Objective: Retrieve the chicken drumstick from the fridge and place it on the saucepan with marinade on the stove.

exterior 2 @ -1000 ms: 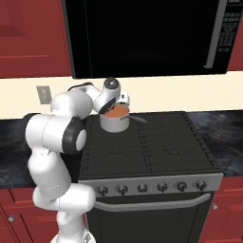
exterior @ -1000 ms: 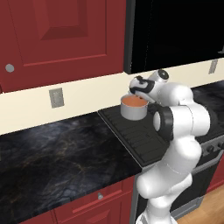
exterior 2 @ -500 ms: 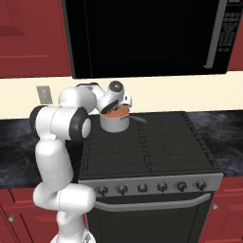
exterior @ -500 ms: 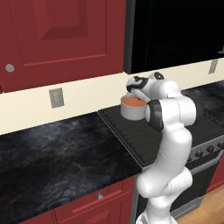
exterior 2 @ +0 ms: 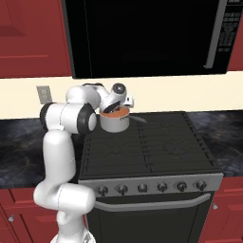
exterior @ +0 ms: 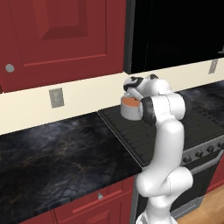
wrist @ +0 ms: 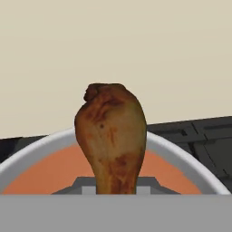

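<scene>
In the hand view, the chicken drumstick [wrist: 112, 136] stands closest to the lens, its narrow end down between the gripper [wrist: 115, 186] fingers, which are pressed together on it, and its thick browned end pointing away. Just beyond and below it lies the marinade [wrist: 50, 170], a flat orange-red disc inside the pale rim of the saucepan [wrist: 181, 156], so the meat hangs right over the pot's mouth, apparently not yet in the liquid. Behind that come the dark grates of the stove [wrist: 208, 136] and then the cream wall [wrist: 116, 45].

The drumstick looks light and fairly stiff, with a rounded, glossy skin that could slip in a 2-finger pinch. The slim bone end, where it is held now, seems the surest place to hold it. It should drop cleanly, though a fall from height may splash the thin sauce.

From the 2 base views the gripper [exterior 2: 124, 101] sits over the saucepan [exterior 2: 114, 121] on the stove's [exterior 2: 156, 142] rear left burner, with the pot's thin handle pointing right. There the drumstick itself is too small and too covered by the hand to pick out. The fingertips are cut off at the bottom of the hand view, and the gap between meat and marinade cannot be judged.
</scene>
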Tool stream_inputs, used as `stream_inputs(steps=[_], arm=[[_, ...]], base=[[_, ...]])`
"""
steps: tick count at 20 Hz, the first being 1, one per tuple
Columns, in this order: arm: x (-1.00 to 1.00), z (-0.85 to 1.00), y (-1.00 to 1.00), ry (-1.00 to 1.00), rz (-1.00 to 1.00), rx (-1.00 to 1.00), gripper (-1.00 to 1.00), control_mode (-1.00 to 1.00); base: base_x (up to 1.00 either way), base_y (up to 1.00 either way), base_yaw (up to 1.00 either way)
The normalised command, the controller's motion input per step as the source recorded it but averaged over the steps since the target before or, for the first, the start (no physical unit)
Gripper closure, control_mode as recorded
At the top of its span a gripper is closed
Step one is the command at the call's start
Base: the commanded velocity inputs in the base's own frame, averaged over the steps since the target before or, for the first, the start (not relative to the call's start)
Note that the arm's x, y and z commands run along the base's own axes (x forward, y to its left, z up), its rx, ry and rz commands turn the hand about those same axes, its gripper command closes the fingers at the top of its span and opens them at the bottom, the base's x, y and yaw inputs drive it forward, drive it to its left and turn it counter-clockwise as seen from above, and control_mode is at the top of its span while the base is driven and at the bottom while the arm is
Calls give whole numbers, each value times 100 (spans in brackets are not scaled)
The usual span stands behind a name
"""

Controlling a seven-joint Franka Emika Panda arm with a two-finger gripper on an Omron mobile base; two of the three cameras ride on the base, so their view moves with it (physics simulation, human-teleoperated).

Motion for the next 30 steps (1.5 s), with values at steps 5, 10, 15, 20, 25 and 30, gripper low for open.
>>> stream_inputs(steps=[5,10,15,20,25,30], arm=[[16,-17,0,0,4,0,100,-100],[0,-23,0,0,8,0,100,-100],[-1,-18,-1,1,6,0,100,-100],[-5,-10,0,3,2,0,-100,-100],[-7,-3,0,1,2,0,-100,-100],[-10,0,0,0,0,0,-100,-100]], base=[[0,0,0],[0,0,0],[0,0,0],[0,0,0],[0,0,0],[0,0,0]])
